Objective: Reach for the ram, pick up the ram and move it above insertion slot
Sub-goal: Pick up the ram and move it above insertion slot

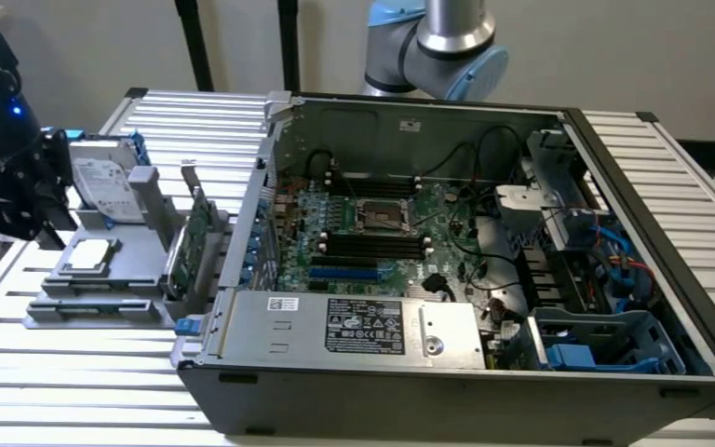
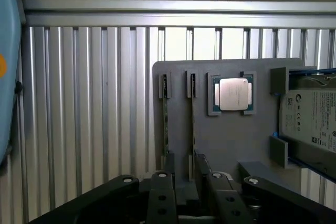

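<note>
Two ram sticks stand on edge in the slots of a grey holder [image 2: 231, 145]. In the wrist view they are thin dark-green lines, one ram [image 2: 192, 124] running toward the gap between my fingers and the other [image 2: 165, 124] beside it. My gripper [image 2: 185, 182] hovers over the sticks' near ends, its black fingers [image 2: 160, 198] apart and nothing held. In the exterior view the gripper [image 1: 16, 200] is at the far left, over the holder [image 1: 97, 279]. The black insertion slots [image 1: 376, 244] lie on the motherboard inside the open computer case [image 1: 457, 368].
On the holder also sit a silver processor [image 2: 233, 94] and a hard drive [image 2: 310, 114]. A broader green expansion card [image 1: 196, 244] stands upright between the holder and the case wall. Everything rests on a ribbed metal table [image 2: 94, 103]. The arm's base [image 1: 445, 47] rises behind the case.
</note>
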`<state>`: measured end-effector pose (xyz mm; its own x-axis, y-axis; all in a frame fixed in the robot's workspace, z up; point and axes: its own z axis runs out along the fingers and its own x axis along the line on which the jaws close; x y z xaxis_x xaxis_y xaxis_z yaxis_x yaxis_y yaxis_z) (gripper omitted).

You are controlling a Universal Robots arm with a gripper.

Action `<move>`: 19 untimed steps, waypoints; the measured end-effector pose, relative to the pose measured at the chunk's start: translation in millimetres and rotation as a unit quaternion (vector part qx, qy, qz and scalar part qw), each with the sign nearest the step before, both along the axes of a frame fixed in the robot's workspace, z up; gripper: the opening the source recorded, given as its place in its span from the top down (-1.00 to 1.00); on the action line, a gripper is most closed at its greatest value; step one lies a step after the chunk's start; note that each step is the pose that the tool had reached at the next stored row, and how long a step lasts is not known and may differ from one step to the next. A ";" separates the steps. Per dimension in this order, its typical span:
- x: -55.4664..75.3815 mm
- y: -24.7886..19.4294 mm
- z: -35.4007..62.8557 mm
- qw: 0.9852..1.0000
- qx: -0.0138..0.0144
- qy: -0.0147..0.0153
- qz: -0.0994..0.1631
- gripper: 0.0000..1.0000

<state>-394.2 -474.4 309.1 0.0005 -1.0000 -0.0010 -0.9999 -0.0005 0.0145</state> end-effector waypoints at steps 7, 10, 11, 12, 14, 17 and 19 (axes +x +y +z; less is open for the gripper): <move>0.1 -2.5 -9.9 1.000 0.000 0.000 0.004 0.15; 0.1 -4.7 -15.4 1.000 0.000 0.000 0.009 0.15; 0.1 -5.5 -17.1 1.000 0.000 0.000 0.011 0.15; 0.1 -6.3 -19.0 1.000 0.000 0.000 0.012 0.15; 0.1 -7.6 -22.6 1.000 0.000 0.000 0.016 0.15; 0.2 -9.3 -28.3 1.000 0.000 0.000 0.023 0.15; 0.1 -10.4 -31.8 1.000 0.000 0.000 0.027 0.15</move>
